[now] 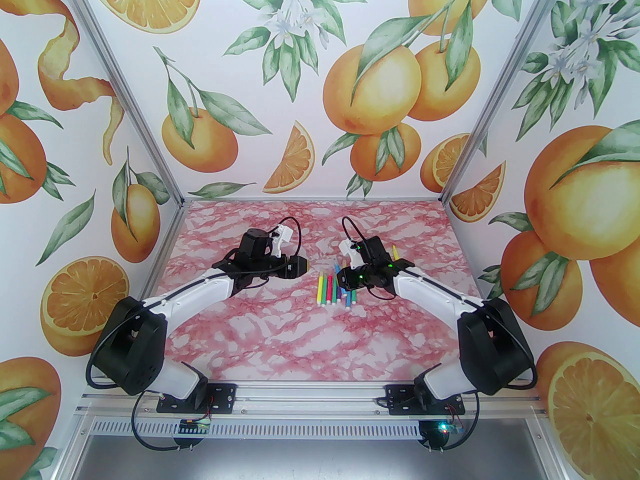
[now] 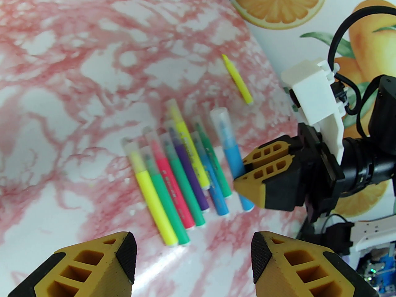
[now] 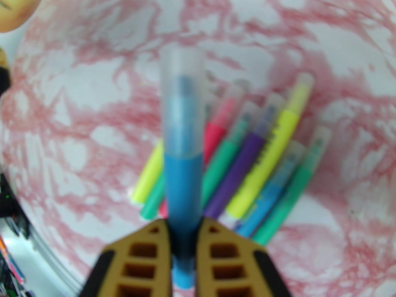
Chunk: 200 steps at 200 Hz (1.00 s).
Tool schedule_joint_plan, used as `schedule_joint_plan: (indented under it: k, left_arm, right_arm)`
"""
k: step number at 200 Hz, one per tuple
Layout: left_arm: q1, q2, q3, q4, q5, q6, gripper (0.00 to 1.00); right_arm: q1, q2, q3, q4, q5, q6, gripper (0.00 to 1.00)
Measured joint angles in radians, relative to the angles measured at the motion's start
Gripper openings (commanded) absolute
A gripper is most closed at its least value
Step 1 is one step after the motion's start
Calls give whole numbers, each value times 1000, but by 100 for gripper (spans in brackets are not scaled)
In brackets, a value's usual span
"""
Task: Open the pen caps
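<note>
Nearest you, your two arms rise from the table's near edge: the left arm (image 1: 175, 298) reaches in from the left of the row of pens (image 1: 334, 290), the right arm (image 1: 430, 293) from its right. Beneath them lies the table (image 1: 300, 338), marbled pink and white. The row sits near the table's middle: capped pens in yellow, green, pink, purple and blue lying side by side, touching, their pale translucent caps (image 2: 154, 135) all at the far end. Your left gripper (image 2: 193, 252) hangs just left of the row with its jaws standing well apart and nothing between them. Your right gripper (image 3: 184, 224) is at the row's right edge, its jaws pinched tight on the body of a blue pen (image 3: 182, 178), near the white plug end. From the wrist camera that pen points out over the row; whether it touches the table, you cannot tell. Its cap (image 3: 182, 97) is on, a clear sleeve over the tip, pointing away from the fingers. Beyond the row, to its far right and well apart, one yellow pen (image 2: 238, 80) lies alone, its pointed tip bare.
</note>
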Motion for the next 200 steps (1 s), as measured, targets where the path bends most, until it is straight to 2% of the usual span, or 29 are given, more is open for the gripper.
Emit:
schedule_joint_plan:
  k: [66, 200]
  left_arm:
    - [-2, 34, 9, 85, 56, -67, 61]
    - [-6, 49, 18, 90, 81, -96, 47]
  right_arm:
    - [70, 0, 1, 74, -82, 0, 6]
    - [130, 0, 23, 123, -151, 0, 6]
